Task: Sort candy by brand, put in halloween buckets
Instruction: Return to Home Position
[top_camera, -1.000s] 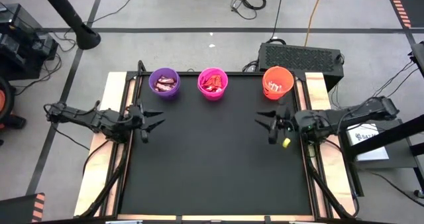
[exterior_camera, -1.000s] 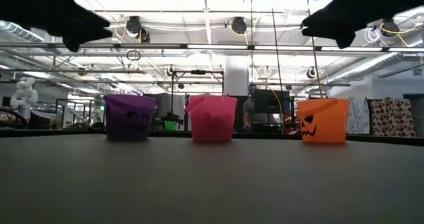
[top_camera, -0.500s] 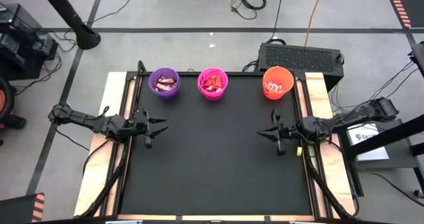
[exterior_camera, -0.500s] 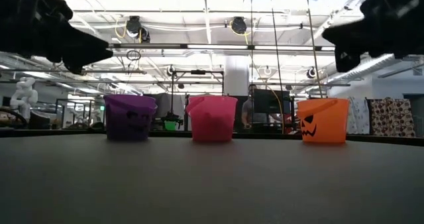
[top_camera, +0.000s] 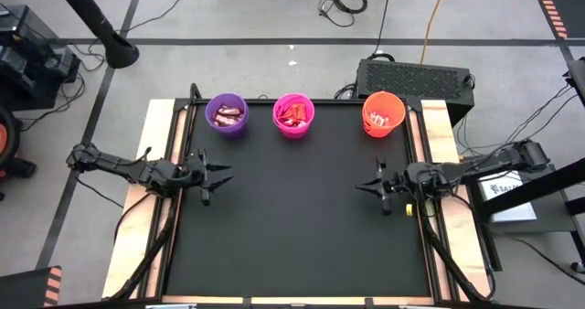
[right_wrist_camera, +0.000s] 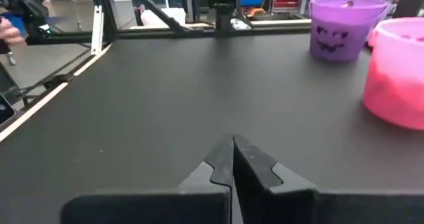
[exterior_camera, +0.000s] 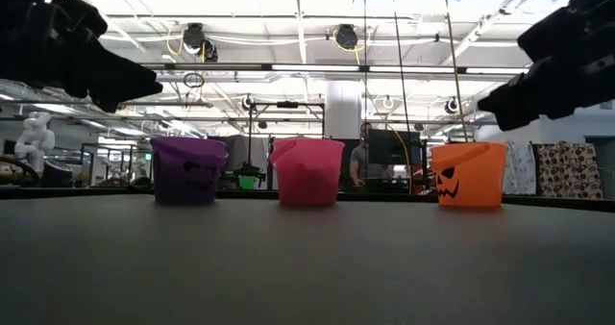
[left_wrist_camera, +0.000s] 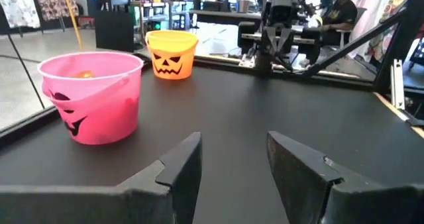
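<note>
Well clear of either gripper [top_camera: 218, 175]: candy [top_camera: 293, 115]

The left arm [top_camera: 119, 165] and right arm [top_camera: 484, 165] are showing as slim, dark, jointed links, thickening at the wrists; the left gripper [top_camera: 218, 175] and right gripper [top_camera: 364, 188] are carrying matte black, wedge-shaped fingers [left_wrist_camera: 182, 164], a small yellow patch [top_camera: 409, 208] sitting by the right wrist
</note>
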